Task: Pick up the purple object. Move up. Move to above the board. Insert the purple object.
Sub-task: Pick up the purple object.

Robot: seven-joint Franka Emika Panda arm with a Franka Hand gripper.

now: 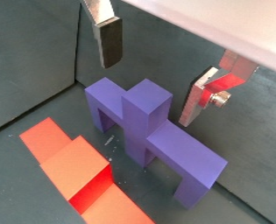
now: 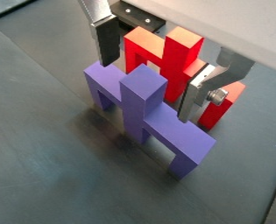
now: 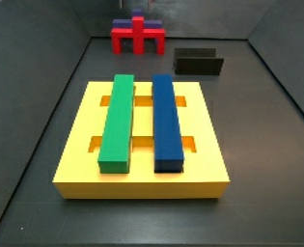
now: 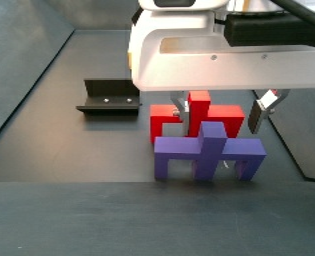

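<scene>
The board [image 3: 141,169] lies on the floor, carrying a green bar [image 3: 117,121] and a dark-blue bar [image 3: 169,120]; well apart from it, the purple object [image 4: 207,152] stands just beside the red piece [image 4: 187,113]; the gripper [image 1: 158,72] hangs spread wide over the purple post, grasping nothing.

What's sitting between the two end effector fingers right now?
The purple object's raised central post stands between the fingers of the open end effector, untouched, in both wrist views.
</scene>
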